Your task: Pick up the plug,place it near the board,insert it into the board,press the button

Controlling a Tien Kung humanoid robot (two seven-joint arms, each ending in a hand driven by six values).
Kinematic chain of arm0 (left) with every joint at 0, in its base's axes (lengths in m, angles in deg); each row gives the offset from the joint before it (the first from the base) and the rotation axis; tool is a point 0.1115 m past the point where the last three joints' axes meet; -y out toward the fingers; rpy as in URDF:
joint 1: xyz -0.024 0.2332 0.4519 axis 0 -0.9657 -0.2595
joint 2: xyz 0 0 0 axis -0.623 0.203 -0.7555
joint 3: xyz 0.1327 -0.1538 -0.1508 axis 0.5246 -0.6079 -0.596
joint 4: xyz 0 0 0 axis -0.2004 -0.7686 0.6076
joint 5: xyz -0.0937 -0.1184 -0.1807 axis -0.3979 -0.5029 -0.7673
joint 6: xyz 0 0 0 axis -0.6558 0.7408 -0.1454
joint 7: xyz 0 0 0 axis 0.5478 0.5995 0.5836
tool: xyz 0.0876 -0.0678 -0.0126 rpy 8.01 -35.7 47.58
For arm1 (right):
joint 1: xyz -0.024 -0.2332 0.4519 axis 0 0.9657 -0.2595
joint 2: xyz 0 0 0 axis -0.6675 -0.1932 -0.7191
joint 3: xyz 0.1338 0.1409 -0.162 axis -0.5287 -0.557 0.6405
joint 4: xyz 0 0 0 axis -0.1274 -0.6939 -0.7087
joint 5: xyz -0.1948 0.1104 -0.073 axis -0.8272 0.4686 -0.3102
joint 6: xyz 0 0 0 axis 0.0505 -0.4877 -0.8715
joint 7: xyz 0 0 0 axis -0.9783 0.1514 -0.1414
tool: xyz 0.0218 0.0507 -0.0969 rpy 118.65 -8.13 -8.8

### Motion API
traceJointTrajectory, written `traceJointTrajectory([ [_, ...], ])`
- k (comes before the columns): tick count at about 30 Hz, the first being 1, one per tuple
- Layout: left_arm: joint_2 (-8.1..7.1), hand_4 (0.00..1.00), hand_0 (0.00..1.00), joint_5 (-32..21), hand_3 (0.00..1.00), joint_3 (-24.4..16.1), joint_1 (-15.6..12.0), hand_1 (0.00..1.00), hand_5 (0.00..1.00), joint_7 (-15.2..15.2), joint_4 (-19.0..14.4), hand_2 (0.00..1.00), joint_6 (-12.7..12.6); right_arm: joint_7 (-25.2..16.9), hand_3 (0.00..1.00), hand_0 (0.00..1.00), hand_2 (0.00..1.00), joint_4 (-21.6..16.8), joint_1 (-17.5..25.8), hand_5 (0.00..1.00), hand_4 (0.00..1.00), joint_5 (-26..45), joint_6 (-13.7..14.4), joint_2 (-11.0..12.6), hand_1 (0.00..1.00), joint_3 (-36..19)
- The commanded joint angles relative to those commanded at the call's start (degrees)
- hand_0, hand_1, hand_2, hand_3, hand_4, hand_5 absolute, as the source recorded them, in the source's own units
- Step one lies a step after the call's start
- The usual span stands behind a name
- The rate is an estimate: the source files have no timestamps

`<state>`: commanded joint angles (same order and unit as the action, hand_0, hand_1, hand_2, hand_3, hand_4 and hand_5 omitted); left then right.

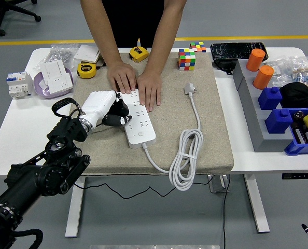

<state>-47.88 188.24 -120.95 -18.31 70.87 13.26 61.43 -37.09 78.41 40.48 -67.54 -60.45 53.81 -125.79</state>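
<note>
Plug [189,89] not yet picked up.
Left hand [106,108] sits beside the strip [138,122], fingers [124,120] curled, holding nothing; every step remains.

Board's [138,118] far end under the person's hands [137,83]; perhaps a plug behind the fingers [119,120]

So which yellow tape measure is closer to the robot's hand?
The round yellow tape measure with the black centre, at the mat's far left corner. It lies just beyond the left hand. The squarer yellow one sits farther back, between the person's forearms.
</note>
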Motion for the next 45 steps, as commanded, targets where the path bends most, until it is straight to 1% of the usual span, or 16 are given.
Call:
traceJointTrajectory([
  [5,0.00,0.637,0.359,0.00,0.444,-1.24,-0.02,0.367,0.041,0.24,-1.55,0.349,-0.03,-0.02,0.861,0.924,0.840,0.00,-0.09,0.998,0.998,0.19,0.02,-0.06,0.890,0.06],
  [7,0.00,0.637,0.359,0.00,0.444,-2.31,0.37,0.367,0.041,0.61,-2.00,0.349,0.29,0.09,0.861,0.924,0.840,0.00,-0.08,0.998,0.998,-0.01,0.00,-0.10,0.890,-0.14],
  [14,0.00,0.635,0.359,0.00,0.450,-5.78,1.38,0.375,0.051,1.17,-0.28,0.347,1.44,0.12,0.860,0.924,0.840,0.00,-0.05,0.998,0.998,0.21,0.09,-0.09,0.890,-0.31],
  [17,0.00,0.639,0.375,0.00,0.454,-5.83,1.65,0.380,0.061,1.30,0.65,0.349,1.85,0.20,0.860,0.925,0.840,0.00,0.06,0.998,0.998,0.04,0.10,-0.09,0.890,-0.63],
  [20,-0.05,0.639,0.375,0.00,0.454,-4.79,1.45,0.380,0.061,1.35,1.37,0.349,2.28,0.19,0.860,0.925,0.840,0.00,0.09,0.998,0.998,0.07,0.12,-0.06,0.890,-0.72],
  [23,-0.99,0.638,0.381,0.00,0.460,-3.88,0.74,0.396,0.065,1.46,1.78,0.356,2.61,0.14,0.860,0.922,0.840,0.00,0.06,0.998,0.998,0.16,0.12,-0.05,0.890,-0.73],
  [29,-2.19,0.638,0.387,0.00,0.462,-4.19,-0.08,0.400,0.067,1.53,2.40,0.358,2.45,0.10,0.860,0.922,0.840,0.00,-0.02,0.998,0.998,0.17,0.13,0.03,0.890,-0.84],
  [33,-2.84,0.638,0.387,0.00,0.462,-4.92,-0.11,0.400,0.067,1.56,2.29,0.358,2.45,0.13,0.860,0.922,0.840,0.00,0.05,0.998,0.998,-0.04,0.12,0.05,0.890,-1.01],
  [35,-3.33,0.639,0.404,0.00,0.468,-4.75,-0.02,0.419,0.067,1.57,2.25,0.370,2.57,0.16,0.859,0.922,0.840,0.00,0.07,0.998,0.998,-0.14,0.10,0.07,0.890,-1.11],
  [37,-3.66,0.639,0.404,0.00,0.468,-4.55,0.02,0.419,0.067,1.50,2.37,0.370,2.80,0.16,0.859,0.922,0.840,0.00,0.09,0.998,0.998,-0.24,0.10,0.12,0.890,-1.16],
  [39,-3.81,0.639,0.404,0.00,0.468,-4.59,-0.13,0.419,0.067,1.12,2.56,0.370,3.54,0.15,0.859,0.922,0.840,0.00,0.09,0.998,0.998,-0.26,0.10,0.16,0.890,-1.18],
  [40,-3.86,0.886,0.514,0.00,0.510,-4.56,-0.21,0.540,0.301,0.93,2.61,0.507,3.95,0.13,0.857,0.921,0.840,0.00,0.09,0.998,0.998,-0.25,0.10,0.17,0.890,-1.15],
  [43,-4.07,0.886,0.514,0.00,0.510,-4.32,-0.54,0.540,0.301,0.45,2.63,0.507,5.82,0.09,0.857,0.921,0.840,0.00,0.05,0.998,0.998,-0.20,0.06,0.18,0.890,-1.01],
  [45,-4.14,0.886,0.514,0.00,0.510,-4.22,-0.61,0.540,0.301,0.37,2.68,0.507,6.46,0.05,0.857,0.921,0.840,0.00,0.06,0.998,0.998,-0.11,0.05,0.18,0.890,-0.89],
])
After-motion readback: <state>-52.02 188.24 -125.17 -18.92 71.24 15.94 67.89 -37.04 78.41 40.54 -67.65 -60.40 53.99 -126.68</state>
